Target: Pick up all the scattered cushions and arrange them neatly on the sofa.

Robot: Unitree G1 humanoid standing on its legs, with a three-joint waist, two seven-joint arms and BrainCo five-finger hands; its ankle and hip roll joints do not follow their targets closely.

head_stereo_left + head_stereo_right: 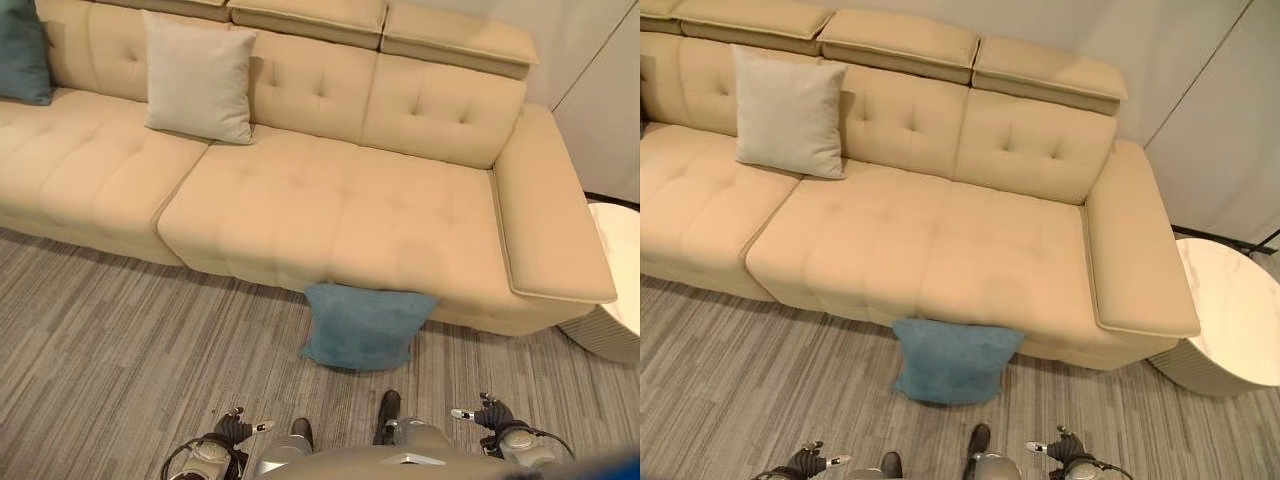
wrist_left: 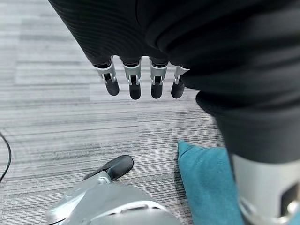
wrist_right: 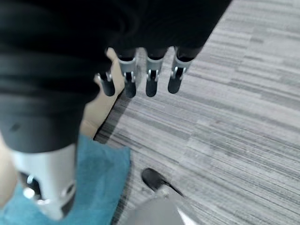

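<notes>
That blue cushion is on the floor, leaning against the front of the sofa. Looks soft, light and squashy, so I'd pinch its top edge. My left hand and right hand hang low near it, fingers straight, empty.

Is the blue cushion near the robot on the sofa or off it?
Off: the blue cushion lies on the carpet, leaning against the sofa front.

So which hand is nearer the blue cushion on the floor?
Neither clearly: the two look about equally far. The left hand hangs low to the left of the blue cushion leaning against the sofa, the right hand low to its right. Both are open and touch nothing.
</notes>
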